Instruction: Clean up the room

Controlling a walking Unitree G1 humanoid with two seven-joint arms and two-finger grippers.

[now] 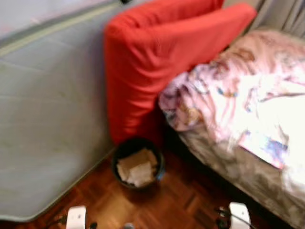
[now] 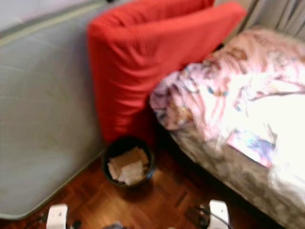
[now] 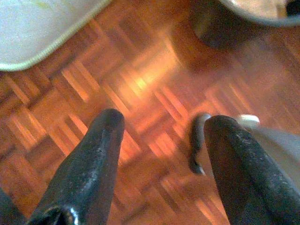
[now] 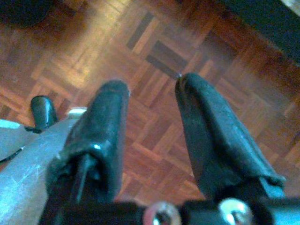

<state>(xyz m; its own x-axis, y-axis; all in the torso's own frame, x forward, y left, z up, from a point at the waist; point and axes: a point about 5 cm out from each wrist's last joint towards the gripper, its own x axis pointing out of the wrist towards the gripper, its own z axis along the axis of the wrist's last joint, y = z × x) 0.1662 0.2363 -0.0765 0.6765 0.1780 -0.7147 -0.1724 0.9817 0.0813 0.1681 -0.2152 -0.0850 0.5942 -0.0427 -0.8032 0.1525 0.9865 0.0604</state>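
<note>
My 2 claws, left claw [image 3: 159,136] and right claw [image 4: 150,101], hang wide and empty above the parquet; the paper-filled bin [image 1: 138,164] stands ahead, nearer my left.

We can read no text, label or number anywhere; the printed bedspread [image 1: 238,90] is too blurred to tell.

The right gripper [image 4: 151,96] hangs above the parquet floor [image 4: 159,51], its two black fingers [image 4: 108,122] parted with bare wood showing between them and nothing held. A silver robot part [image 4: 33,154] shows beside one finger. A dark shape [image 4: 262,18] fills one corner.
</note>
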